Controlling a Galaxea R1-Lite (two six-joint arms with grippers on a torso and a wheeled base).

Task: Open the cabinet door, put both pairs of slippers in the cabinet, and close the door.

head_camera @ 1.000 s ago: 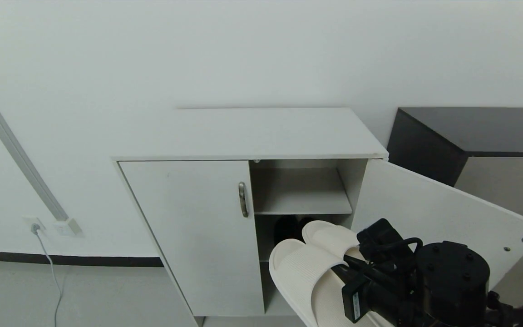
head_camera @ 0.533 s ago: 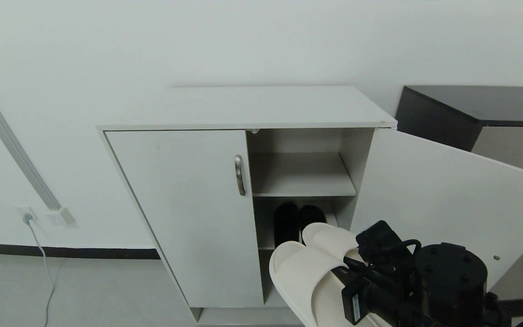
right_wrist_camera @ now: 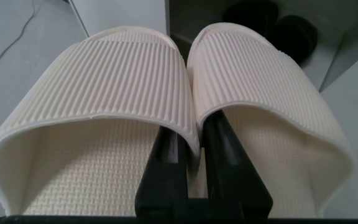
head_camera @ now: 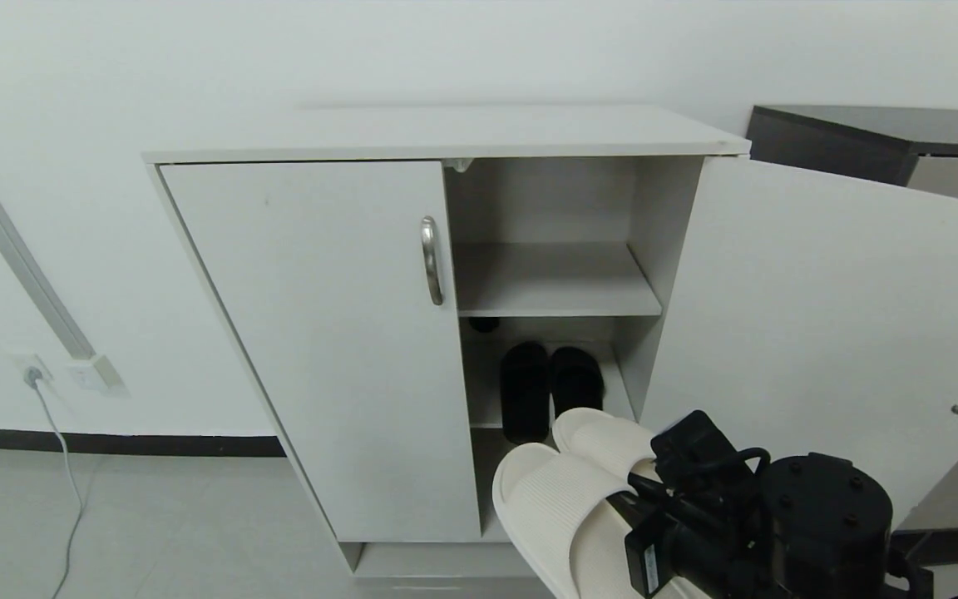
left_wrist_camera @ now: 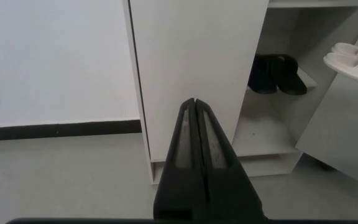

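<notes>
Holding: white slippers (1 pr., toes toward the cabinet), right gripper clamped on their touching inner straps, in the air outside the open compartment, just beside the swung-out right door. Black slippers: 1 pr., on the middle shelf, heels at its front edge. Left door: closed, w/ metal handle. Left gripper: fingers pressed together, facing the left door.

Your left gripper, jaws pressed together, faces the closed cabinet door at twelve o'clock. The black slippers lie inside at two o'clock, the white slippers nearer three.
</notes>
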